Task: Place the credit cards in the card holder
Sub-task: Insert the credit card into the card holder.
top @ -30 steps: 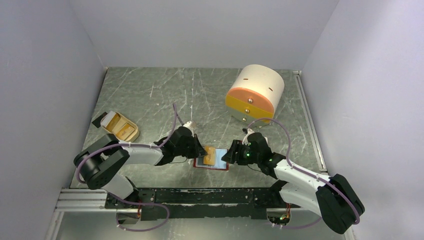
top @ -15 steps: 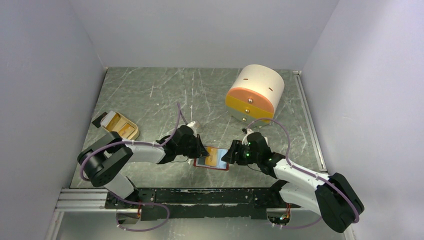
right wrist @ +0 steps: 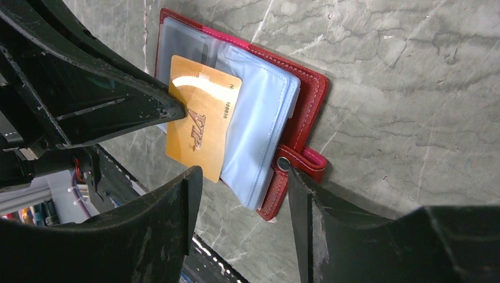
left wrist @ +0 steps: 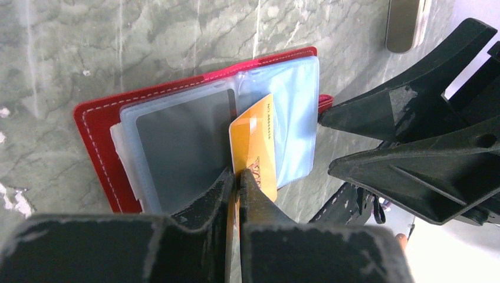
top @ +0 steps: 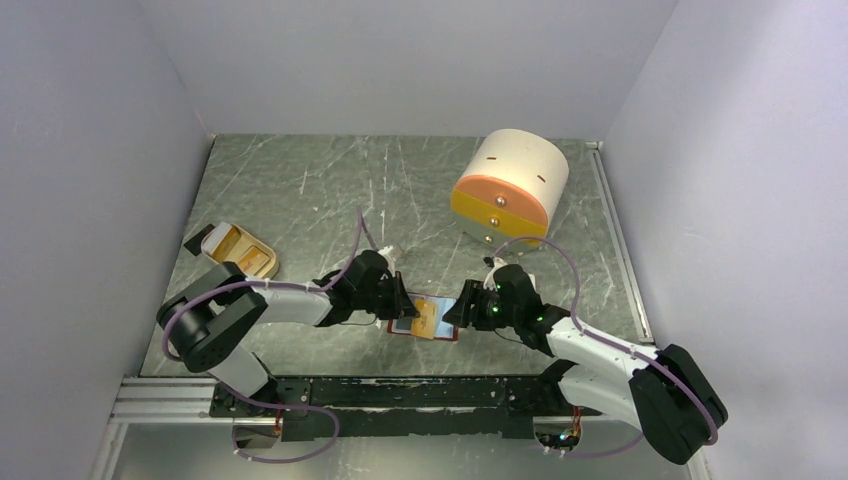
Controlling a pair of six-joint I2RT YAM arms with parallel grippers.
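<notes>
Left gripper [left wrist: 237,187] is pinching the gold credit card [left wrist: 257,144] by its edge, tilted over the open card holder [left wrist: 94,124] mid-frame. Right gripper [right wrist: 244,183] is spread with one finger by the snap tab [right wrist: 308,159]. I'd line the card's corner up with the pale blue pocket [left wrist: 295,112] mouth, then slide it in flat and slow

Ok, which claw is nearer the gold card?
Left. The left claw is shut on the card over the open wallet; the right claw is open at the wallet's tab side, not gripping the card.
</notes>
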